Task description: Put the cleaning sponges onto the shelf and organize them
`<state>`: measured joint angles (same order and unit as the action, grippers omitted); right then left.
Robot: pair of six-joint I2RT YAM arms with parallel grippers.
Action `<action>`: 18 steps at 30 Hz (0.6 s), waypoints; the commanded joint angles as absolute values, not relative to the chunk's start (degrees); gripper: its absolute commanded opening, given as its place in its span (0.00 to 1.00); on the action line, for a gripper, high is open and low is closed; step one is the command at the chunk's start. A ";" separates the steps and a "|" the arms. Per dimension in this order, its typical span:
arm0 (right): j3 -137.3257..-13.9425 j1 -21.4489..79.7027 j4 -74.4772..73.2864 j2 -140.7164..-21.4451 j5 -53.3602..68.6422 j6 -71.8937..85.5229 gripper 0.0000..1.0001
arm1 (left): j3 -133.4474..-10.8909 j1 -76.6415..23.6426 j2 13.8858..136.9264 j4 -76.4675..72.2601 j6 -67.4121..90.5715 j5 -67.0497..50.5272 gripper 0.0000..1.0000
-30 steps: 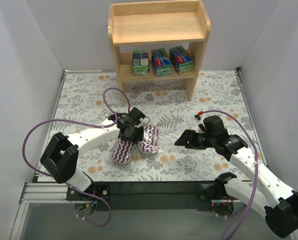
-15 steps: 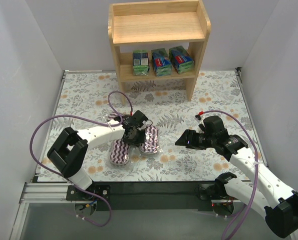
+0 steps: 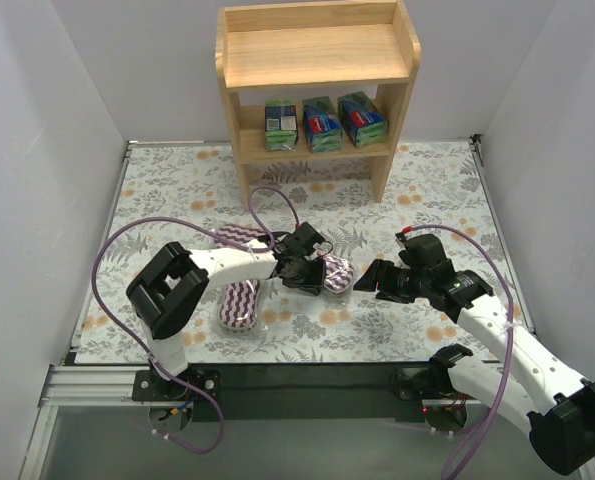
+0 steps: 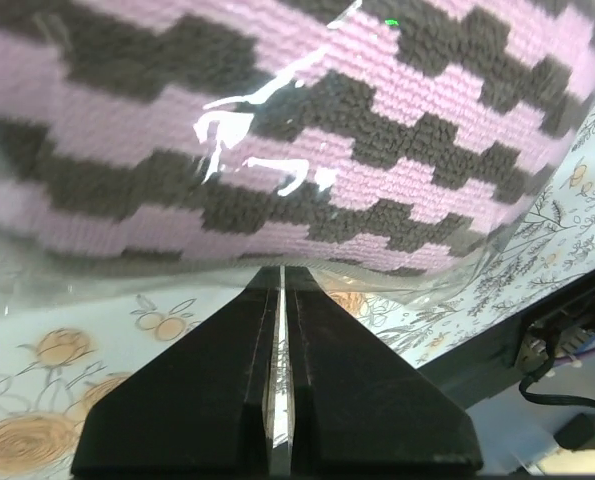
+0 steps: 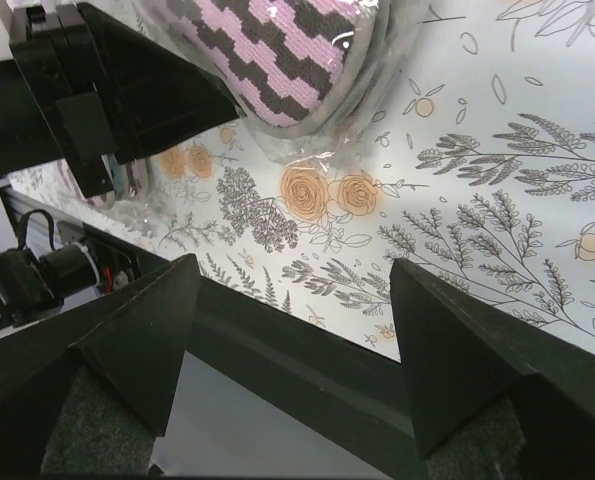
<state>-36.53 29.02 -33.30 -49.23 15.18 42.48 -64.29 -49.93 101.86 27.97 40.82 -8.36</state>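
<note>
Three purple-and-white striped cleaning sponges in clear wrap lie on the floral mat. One sponge (image 3: 337, 275) (image 4: 277, 130) (image 5: 277, 50) sits mid-table, and my left gripper (image 3: 312, 272) (image 4: 282, 268) is shut on the edge of its plastic wrap. A second sponge (image 3: 240, 303) lies near the left arm and a third (image 3: 239, 237) behind it. My right gripper (image 3: 375, 278) (image 5: 292, 265) stands open just right of the held sponge, nothing between its fingers. The wooden shelf (image 3: 317, 60) stands at the back with three boxy packs (image 3: 322, 124) on its lower tier.
The shelf's top tier is bare wood with a low rim. White walls close in the left, right and back sides. A black rail (image 5: 307, 350) runs along the near table edge. Purple cables loop over the mat beside both arms.
My left gripper has dragged one sponge rightward, away from the other two and up to the right gripper. A sponge behind the left arm has come into view. The right gripper barely shifted.
</note>
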 commanded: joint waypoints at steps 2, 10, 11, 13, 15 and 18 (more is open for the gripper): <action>-37.09 29.36 -33.75 -51.14 10.03 45.88 0.72 | -66.88 -50.36 102.83 24.96 42.45 -10.20 0.00; -40.95 29.36 -29.89 -60.20 11.25 43.17 0.77 | -63.03 -50.36 94.06 27.42 44.03 -8.88 0.01; -41.74 29.36 -29.19 -61.34 11.16 42.81 0.77 | -61.36 -50.27 91.26 27.60 44.73 -9.05 0.15; -42.27 29.36 -28.13 -61.70 10.99 41.93 0.77 | -59.77 -50.27 87.91 27.68 46.84 -9.05 0.26; -42.36 29.36 -26.64 -62.14 10.99 41.84 0.78 | -57.84 -50.27 83.33 27.86 49.11 -8.62 0.44; -41.14 29.27 -23.92 -63.54 12.21 42.36 0.78 | -57.04 -50.19 78.25 28.56 51.14 -7.21 0.62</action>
